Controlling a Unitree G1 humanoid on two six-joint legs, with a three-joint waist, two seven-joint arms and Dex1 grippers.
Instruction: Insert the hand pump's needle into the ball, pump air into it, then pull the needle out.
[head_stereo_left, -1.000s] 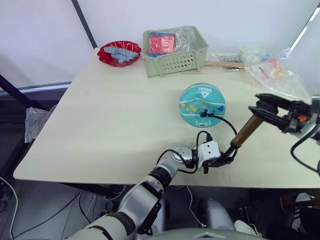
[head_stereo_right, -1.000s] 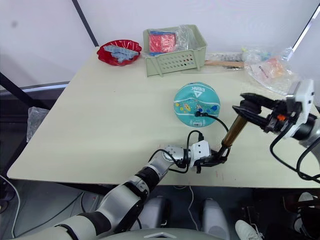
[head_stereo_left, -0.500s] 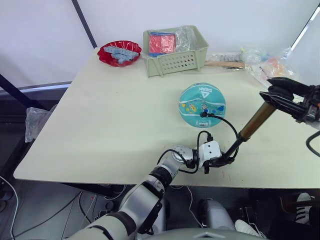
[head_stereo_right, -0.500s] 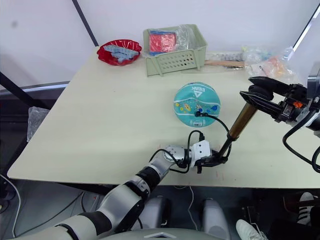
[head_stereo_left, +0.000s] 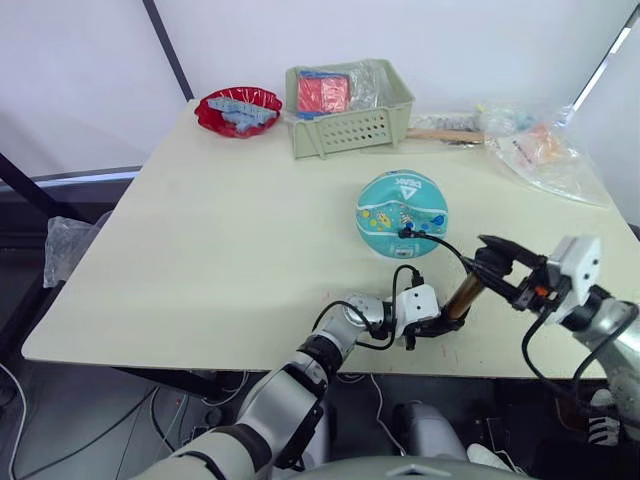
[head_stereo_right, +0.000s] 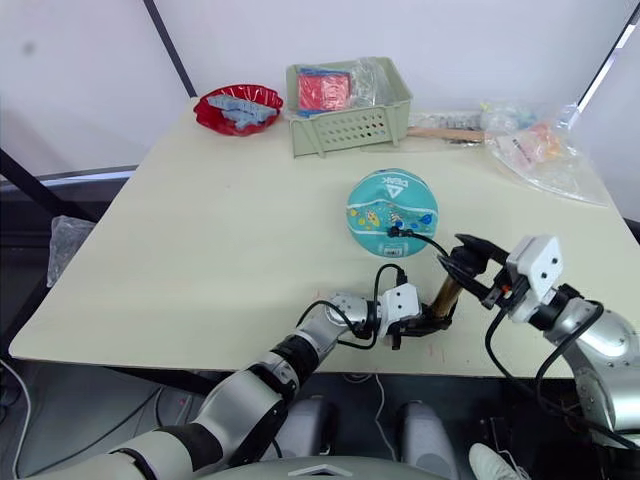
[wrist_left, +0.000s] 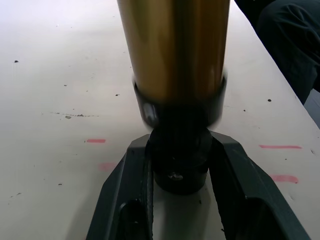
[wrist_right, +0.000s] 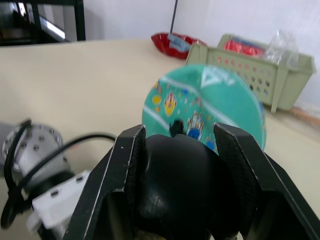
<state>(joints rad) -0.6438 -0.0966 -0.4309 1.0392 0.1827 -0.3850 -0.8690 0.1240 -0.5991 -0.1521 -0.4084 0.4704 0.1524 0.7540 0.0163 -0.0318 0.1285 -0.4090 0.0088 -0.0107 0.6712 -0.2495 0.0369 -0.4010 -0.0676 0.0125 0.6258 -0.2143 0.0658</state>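
Note:
The teal ball (head_stereo_left: 403, 212) rests on the table, right of centre. A black fitting (head_stereo_left: 405, 233) sits against its near side with the needle's pin hidden inside, and a thin black hose (head_stereo_left: 445, 246) arcs from it toward the hand pump (head_stereo_left: 462, 293). The gold pump stands tilted near the front edge. My left gripper (head_stereo_left: 437, 322) is shut on the pump's black bottom cap (wrist_left: 180, 160), pinning it to the table. My right gripper (head_stereo_left: 495, 262) is shut on the black handle (wrist_right: 175, 185) at the top, close above the gold barrel. The ball (wrist_right: 205, 107) lies just beyond that handle.
A green basket (head_stereo_left: 350, 125) with red packets stands at the back, with a red bowl (head_stereo_left: 238, 108) of blue pieces to its left. Clear plastic bags (head_stereo_left: 540, 150) and a wooden stick (head_stereo_left: 445, 133) lie at the back right. The table's front edge (head_stereo_left: 300, 362) runs just under my left gripper.
My right gripper has come down and in toward the left gripper, pushing the handle into the barrel, so the pump is much shorter. The ball and left gripper stay put.

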